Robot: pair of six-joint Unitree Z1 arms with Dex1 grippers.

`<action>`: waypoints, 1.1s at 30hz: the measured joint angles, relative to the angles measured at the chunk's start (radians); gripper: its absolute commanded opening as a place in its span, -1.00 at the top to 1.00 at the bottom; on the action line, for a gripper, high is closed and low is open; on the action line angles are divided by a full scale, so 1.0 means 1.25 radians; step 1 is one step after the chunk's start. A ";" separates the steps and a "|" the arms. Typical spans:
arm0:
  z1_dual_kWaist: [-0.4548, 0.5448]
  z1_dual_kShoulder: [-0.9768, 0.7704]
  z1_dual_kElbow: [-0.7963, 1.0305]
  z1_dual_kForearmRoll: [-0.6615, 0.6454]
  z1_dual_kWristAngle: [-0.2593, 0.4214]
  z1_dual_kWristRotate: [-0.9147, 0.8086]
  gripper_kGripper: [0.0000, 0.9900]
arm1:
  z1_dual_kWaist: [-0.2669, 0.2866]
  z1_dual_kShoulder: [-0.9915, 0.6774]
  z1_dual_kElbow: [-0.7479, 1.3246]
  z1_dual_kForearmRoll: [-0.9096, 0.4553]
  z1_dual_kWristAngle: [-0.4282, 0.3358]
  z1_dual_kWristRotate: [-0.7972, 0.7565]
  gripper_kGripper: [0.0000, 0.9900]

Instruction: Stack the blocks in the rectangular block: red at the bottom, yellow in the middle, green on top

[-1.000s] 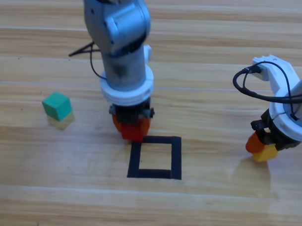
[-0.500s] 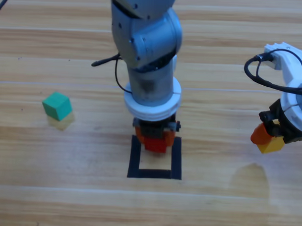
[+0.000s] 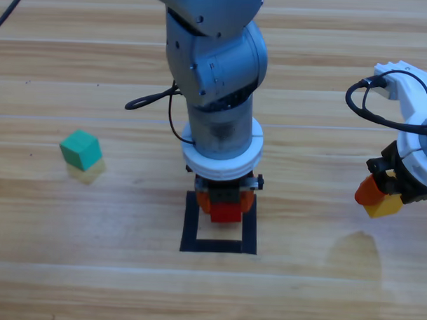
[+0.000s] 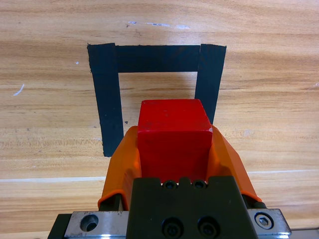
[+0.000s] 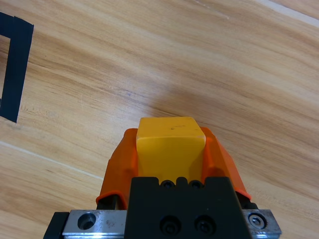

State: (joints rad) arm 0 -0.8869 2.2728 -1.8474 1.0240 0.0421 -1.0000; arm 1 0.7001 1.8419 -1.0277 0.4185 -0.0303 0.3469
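My left gripper [image 3: 226,208] is shut on the red cube [image 3: 226,212] and holds it over the far part of the black tape square [image 3: 191,233]. In the left wrist view the red cube [image 4: 173,137] sits between the orange jaws, with the tape square [image 4: 108,94] just beyond it. At the right edge my right gripper [image 3: 380,199] hangs above the table, shut on the yellow cube [image 3: 384,205], which the right wrist view shows as the yellow cube [image 5: 170,144] clamped between the jaws. The green cube [image 3: 80,150] rests on the table at the left, apart from both arms.
A black cable [image 3: 149,101] loops off the left arm above the table. The right arm's cable [image 3: 373,113] curves near its wrist. One corner of the tape square [image 5: 14,64] shows at the right wrist view's left edge.
My left gripper has carried the red cube rightward and toward the front, from beside the square's far-left corner to over the square. The right gripper rose slightly with the yellow cube.
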 measured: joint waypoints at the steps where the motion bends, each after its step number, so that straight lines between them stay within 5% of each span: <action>1: 0.000 0.000 0.000 0.000 0.000 0.000 0.80 | 0.000 0.000 0.000 0.000 0.000 0.000 0.94; 33: -0.017 0.033 0.011 -0.003 0.021 0.005 0.74 | 0.000 0.000 0.003 0.000 0.000 0.000 0.95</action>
State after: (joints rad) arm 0 -0.9076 2.3140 -1.8330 1.0205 0.0688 -0.9941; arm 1 0.7001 1.8419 -1.0238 0.4185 -0.0303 0.3469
